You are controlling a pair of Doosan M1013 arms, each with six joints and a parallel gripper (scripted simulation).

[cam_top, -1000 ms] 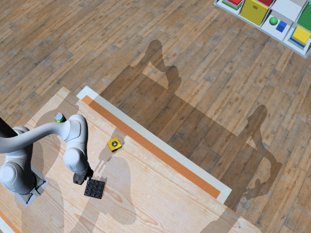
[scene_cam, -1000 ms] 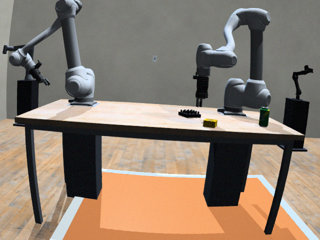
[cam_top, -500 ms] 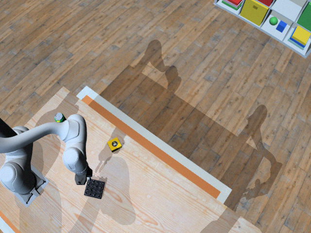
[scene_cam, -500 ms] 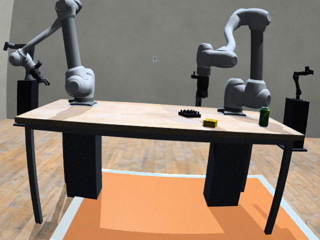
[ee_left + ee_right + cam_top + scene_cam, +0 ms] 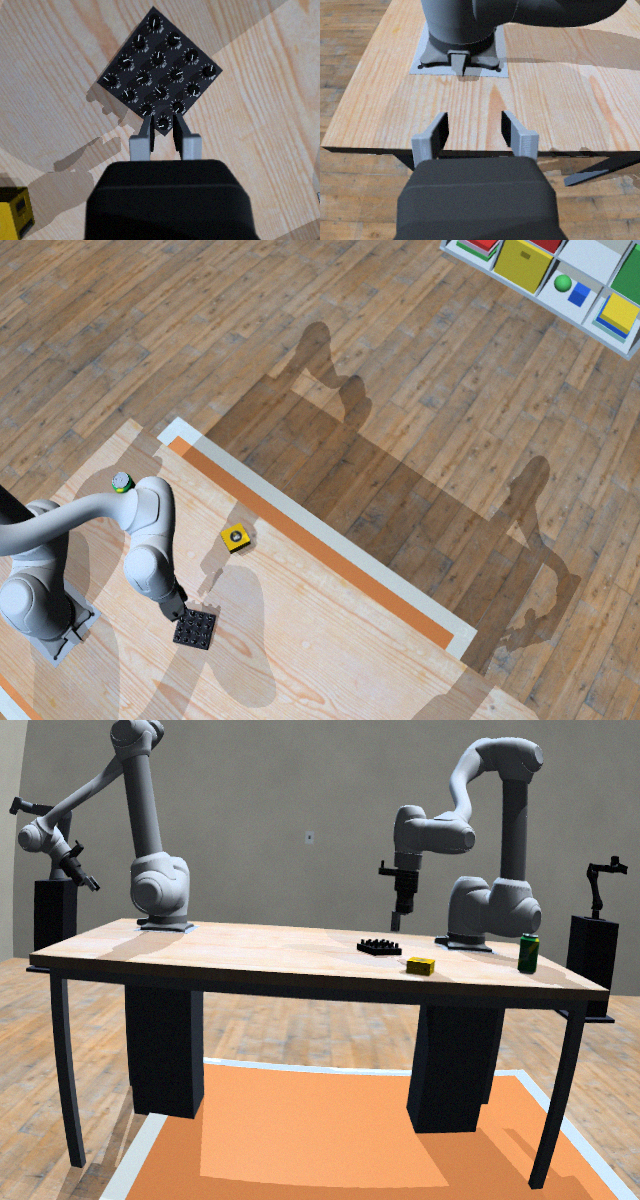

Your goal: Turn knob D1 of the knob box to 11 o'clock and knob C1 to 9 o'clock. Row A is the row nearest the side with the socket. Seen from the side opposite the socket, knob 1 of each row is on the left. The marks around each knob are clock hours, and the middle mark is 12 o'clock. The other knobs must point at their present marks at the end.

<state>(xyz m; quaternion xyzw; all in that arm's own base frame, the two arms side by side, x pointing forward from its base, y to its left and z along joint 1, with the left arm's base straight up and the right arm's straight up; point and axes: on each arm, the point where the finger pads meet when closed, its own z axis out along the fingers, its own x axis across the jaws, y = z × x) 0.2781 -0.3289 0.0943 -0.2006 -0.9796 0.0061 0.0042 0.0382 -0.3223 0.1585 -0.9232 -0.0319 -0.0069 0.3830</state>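
The black knob box (image 5: 210,626) (image 5: 391,951) (image 5: 167,67) lies flat on the table with four rows of four knobs. It sits diagonally in the left wrist view, with white pointer lines and marks. My left gripper (image 5: 395,921) (image 5: 163,126) is part-way open and empty, raised above one corner of the box. The corner knob (image 5: 163,123) shows between its fingertips, below them. The socket is not visible, so I cannot tell which row is A or name this knob. My right gripper (image 5: 93,885) (image 5: 474,122) is wide open and empty, far from the box.
A yellow block (image 5: 227,539) (image 5: 419,966) (image 5: 9,217) with a round dark feature on top stands near the box. A green can (image 5: 122,482) (image 5: 527,955) stands near the table's end beside the left arm. An arm base (image 5: 460,47) shows in the right wrist view.
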